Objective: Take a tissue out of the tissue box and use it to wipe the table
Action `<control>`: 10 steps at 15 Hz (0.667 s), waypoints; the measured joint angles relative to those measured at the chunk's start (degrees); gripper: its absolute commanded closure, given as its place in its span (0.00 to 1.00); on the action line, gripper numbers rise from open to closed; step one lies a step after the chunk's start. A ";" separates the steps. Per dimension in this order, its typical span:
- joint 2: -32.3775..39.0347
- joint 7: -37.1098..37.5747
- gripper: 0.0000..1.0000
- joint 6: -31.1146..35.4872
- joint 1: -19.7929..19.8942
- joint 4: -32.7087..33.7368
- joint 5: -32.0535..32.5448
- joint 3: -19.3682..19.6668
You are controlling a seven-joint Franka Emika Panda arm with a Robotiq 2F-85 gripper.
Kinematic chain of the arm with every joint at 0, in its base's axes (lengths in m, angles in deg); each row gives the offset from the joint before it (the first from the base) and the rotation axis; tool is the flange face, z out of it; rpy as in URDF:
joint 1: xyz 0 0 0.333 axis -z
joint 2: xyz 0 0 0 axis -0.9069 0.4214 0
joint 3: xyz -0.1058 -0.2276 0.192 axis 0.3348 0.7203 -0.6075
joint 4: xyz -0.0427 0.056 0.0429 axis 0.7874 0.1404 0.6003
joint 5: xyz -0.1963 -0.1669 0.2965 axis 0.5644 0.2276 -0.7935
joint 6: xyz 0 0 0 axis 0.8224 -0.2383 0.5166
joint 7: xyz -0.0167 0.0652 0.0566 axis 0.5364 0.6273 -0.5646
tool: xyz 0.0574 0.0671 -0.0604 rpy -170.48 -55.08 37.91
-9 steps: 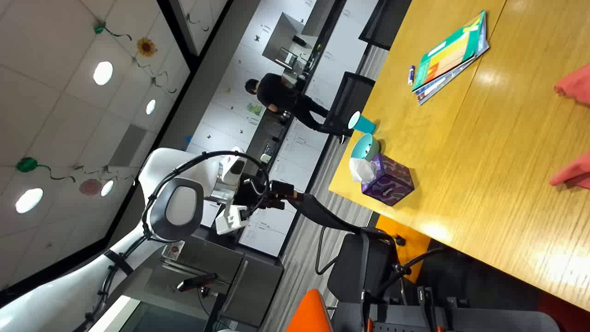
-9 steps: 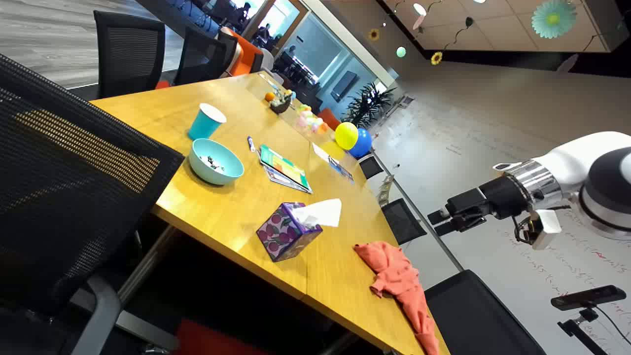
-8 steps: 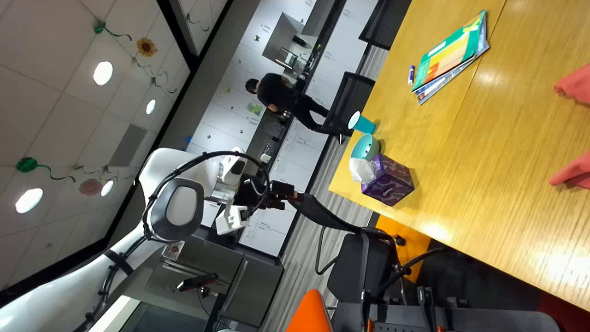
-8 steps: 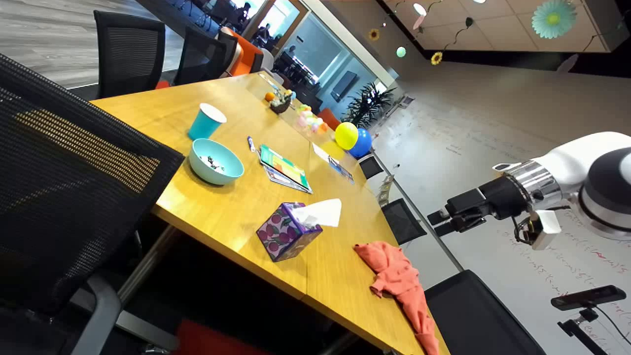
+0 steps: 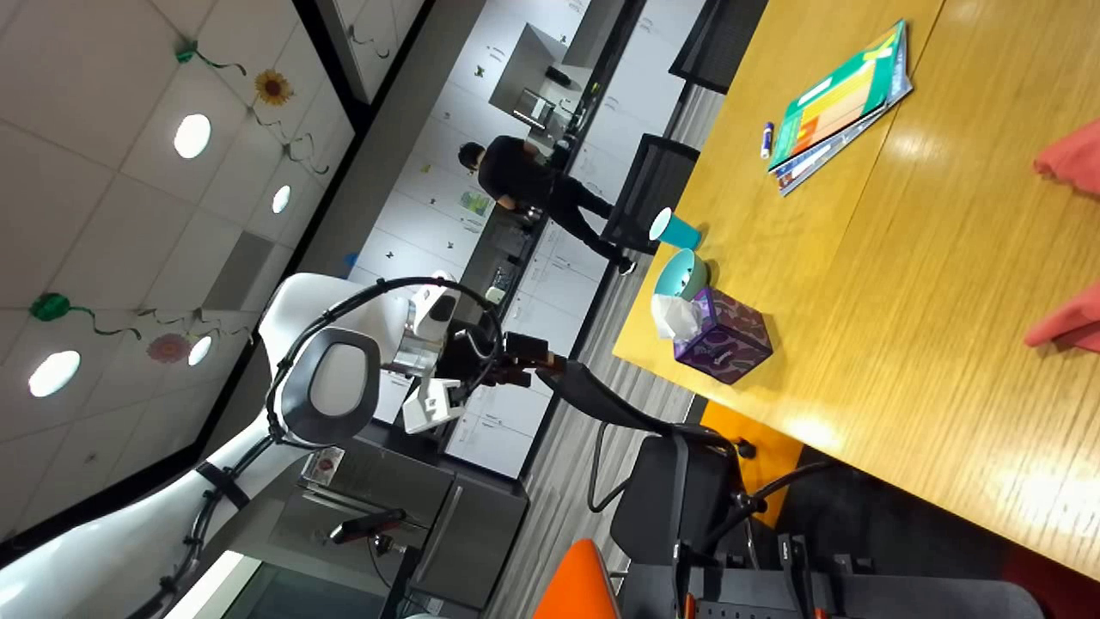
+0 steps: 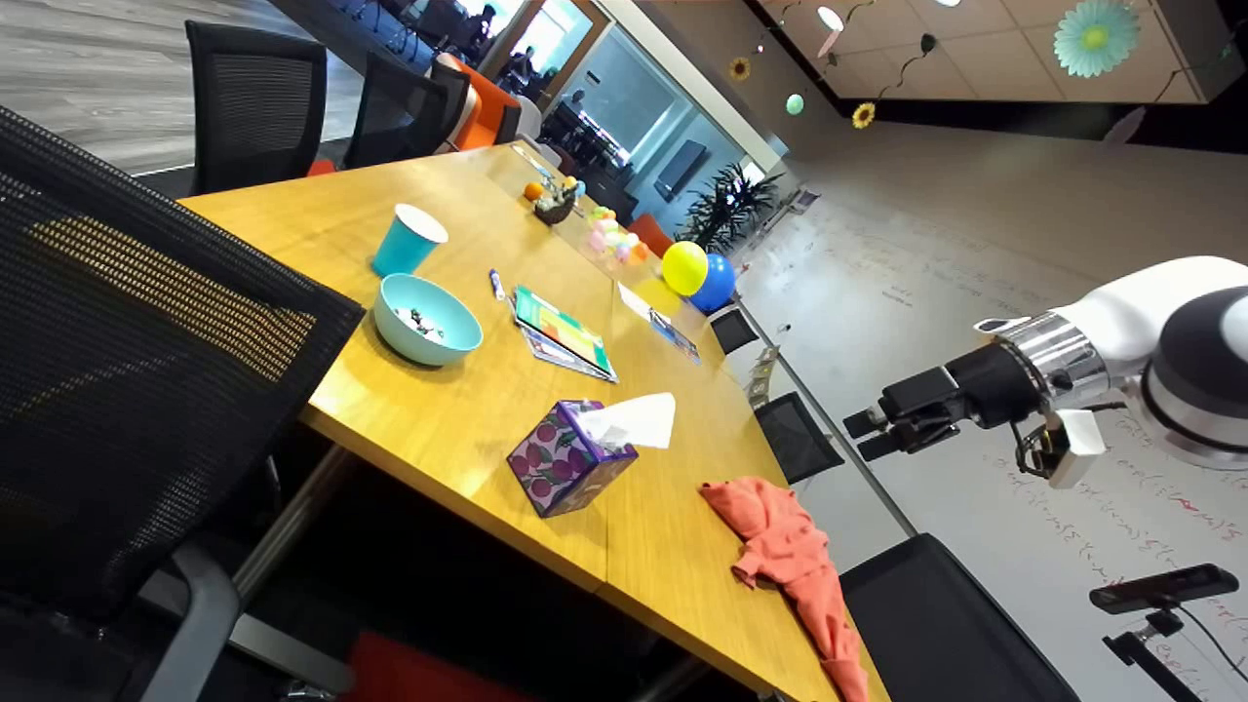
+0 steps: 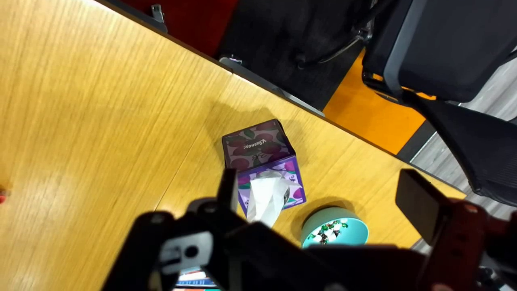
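A purple cherry-patterned tissue box (image 5: 730,340) stands on the wooden table (image 5: 945,301). It also shows in an exterior view (image 6: 556,463) and in the wrist view (image 7: 258,145). A white tissue (image 6: 634,421) sticks out of its top and shows in the wrist view (image 7: 264,198), its lower tip partly behind the gripper. My gripper (image 6: 866,437) is open and empty, up in the air and apart from the box. In the wrist view the gripper (image 7: 323,196) has its fingers wide apart, with the tissue close to the left finger in the picture.
A teal bowl (image 7: 355,232) holding small items stands near the box. A blue cup (image 6: 400,249), a marker (image 6: 497,285) and booklets (image 6: 561,327) lie beyond it. A coral cloth (image 6: 780,536) lies on the table. Black chairs (image 6: 146,341) stand round the table edge.
My arm and gripper have shifted very slightly in the exterior pictures. The person in the background has moved a little. The tissue box and tissue have not moved.
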 measured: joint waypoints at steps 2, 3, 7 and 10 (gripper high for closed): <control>2.00 0.00 0.00 2.58 0.00 0.84 0.07 -0.24; 3.68 0.00 0.00 4.35 -0.02 1.31 0.12 -0.42; 13.16 -0.01 0.00 12.96 -0.17 2.97 0.59 -1.50; 21.45 -0.01 0.00 21.66 -0.21 4.50 0.80 -2.45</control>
